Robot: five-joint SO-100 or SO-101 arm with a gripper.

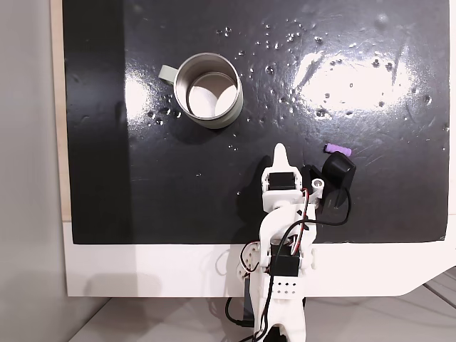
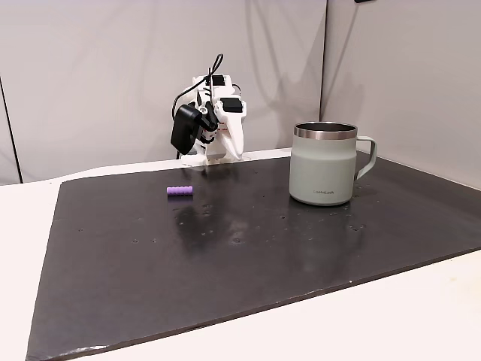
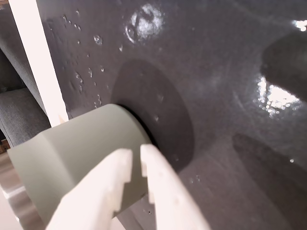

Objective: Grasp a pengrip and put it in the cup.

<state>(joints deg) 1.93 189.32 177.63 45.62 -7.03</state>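
The purple pengrip (image 1: 338, 149) lies on the black mat just beyond the arm's black wrist box, and shows left of centre in the other fixed view (image 2: 179, 191). The silver-grey cup (image 1: 229, 114) stands upright at the mat's upper left, empty, handle to the left; from the side it is at the right (image 2: 323, 169). My white gripper (image 1: 281, 151) is folded back near the mat's edge, pointing down at the mat (image 2: 233, 153). In the wrist view its fingers (image 3: 135, 152) are shut with nothing between them, and the cup's wall (image 3: 72, 153) lies behind them.
The black mat (image 1: 142, 185) sits on a white table (image 1: 142, 271). Small shiny specks dot the mat's far half. The black wrist box (image 1: 336, 174) and its cable hang beside the arm. Grey wall panels (image 2: 113, 75) stand behind the arm.
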